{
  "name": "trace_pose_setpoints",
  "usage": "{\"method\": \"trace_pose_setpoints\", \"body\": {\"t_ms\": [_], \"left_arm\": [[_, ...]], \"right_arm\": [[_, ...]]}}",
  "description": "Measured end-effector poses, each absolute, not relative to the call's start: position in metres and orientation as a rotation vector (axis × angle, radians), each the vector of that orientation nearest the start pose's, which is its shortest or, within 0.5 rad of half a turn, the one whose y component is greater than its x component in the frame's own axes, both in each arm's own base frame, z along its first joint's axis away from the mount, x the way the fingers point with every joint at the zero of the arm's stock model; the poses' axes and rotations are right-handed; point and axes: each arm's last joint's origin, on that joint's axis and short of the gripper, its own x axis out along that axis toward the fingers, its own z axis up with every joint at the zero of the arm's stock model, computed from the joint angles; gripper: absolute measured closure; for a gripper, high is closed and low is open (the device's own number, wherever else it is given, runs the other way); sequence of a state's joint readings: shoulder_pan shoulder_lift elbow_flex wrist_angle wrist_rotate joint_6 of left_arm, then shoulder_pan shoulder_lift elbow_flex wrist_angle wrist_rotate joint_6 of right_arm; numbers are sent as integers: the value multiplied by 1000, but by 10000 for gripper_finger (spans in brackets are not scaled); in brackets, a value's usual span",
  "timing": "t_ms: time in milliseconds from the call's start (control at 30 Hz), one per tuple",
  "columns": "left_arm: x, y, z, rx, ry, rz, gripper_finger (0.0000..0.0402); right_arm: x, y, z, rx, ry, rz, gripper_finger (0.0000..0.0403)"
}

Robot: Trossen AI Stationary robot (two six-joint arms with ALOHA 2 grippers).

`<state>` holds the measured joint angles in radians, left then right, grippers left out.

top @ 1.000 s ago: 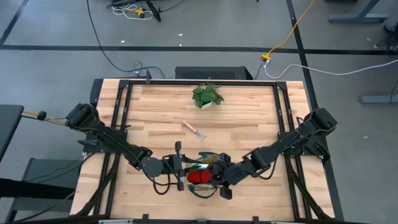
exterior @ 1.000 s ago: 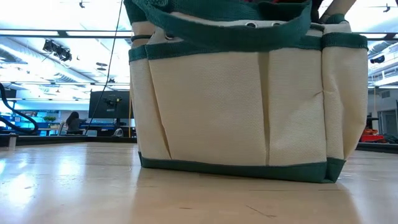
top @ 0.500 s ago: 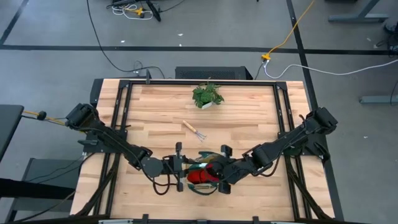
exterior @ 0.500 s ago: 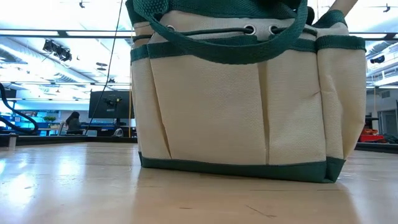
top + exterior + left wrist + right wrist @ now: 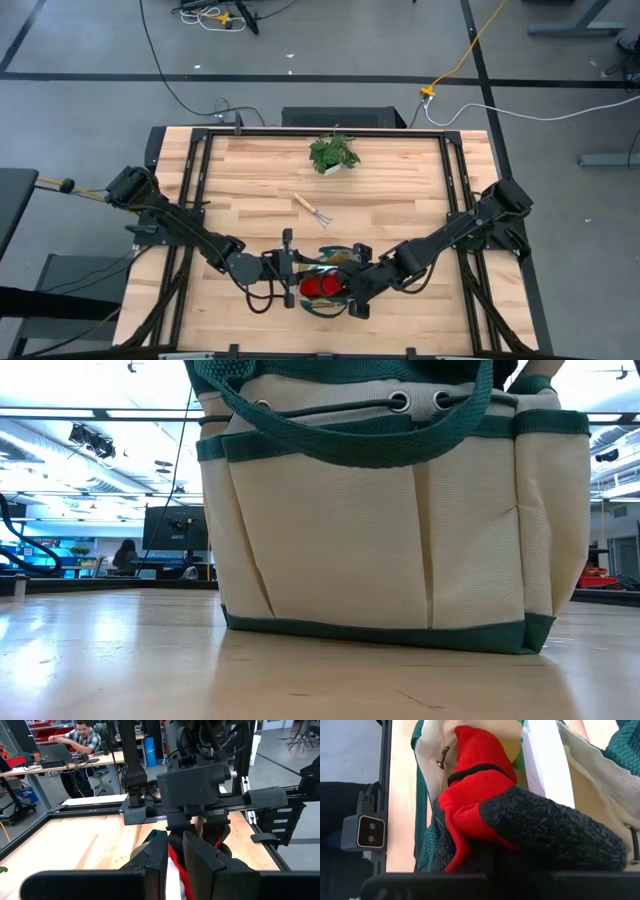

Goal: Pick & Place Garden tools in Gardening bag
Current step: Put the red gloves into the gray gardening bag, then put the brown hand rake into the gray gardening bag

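The beige gardening bag (image 5: 380, 540) with green trim stands on its base near the table's front edge (image 5: 312, 303). The red-and-black gloves (image 5: 322, 287) lie in its open mouth, filling the right wrist view (image 5: 485, 795), beside something green and white (image 5: 530, 760). My left gripper (image 5: 293, 272) is over the bag's mouth, slightly open. My right gripper (image 5: 352, 290) reaches into the bag from the right, shut on the gloves. The small metal rake (image 5: 312, 208) lies flat on the table farther back. The shears are out of view. My left gripper hovers over the bag's mouth with no rim between its two fingers (image 5: 200, 855), coming nearly level from the table's left. The bag stands on the table. My right gripper holds the gloves by their dark knitted part (image 5: 520, 835), slanting down from the table's right. Its own fingers hide the place of contact. The gloves lie inside the bag's mouth.
A leafy potted plant (image 5: 333, 152) stands at the table's far middle. A black frame rail (image 5: 200, 160) runs around the tabletop. Bare wood lies between the rake and the bag. A person sits at a desk (image 5: 82, 735) beyond the table.
My right gripper has tipped further down into the bag. The gloves have sunk below the rim and no longer show in the low view. The bag's near handle has sagged lower and its left side has bulged a little toward the table's left.
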<state>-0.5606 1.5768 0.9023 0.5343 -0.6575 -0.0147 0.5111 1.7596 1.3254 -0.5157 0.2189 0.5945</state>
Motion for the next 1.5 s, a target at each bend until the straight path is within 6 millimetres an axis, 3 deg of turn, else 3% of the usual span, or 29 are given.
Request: {"method": "trace_pose_setpoints", "body": {"t_ms": [167,400,733,1100,1267,1500], "left_arm": [[298,-166,249,66,115,98,335],[298,-166,248,66,115,98,335],[297,-166,248,72,121,103,335],[297,-160,247,167,135,244,335],[299,-146,243,252,209,360,335],[296,-104,245,239,374,380,335]], "right_arm": [[326,176,241,212,930,5,385],[320,171,268,186,903,-24,385],[305,165,286,200,930,-7,385],[284,153,308,203,917,-61,385],[276,147,313,200,917,-118,386],[270,145,314,197,948,-143,386]]}}
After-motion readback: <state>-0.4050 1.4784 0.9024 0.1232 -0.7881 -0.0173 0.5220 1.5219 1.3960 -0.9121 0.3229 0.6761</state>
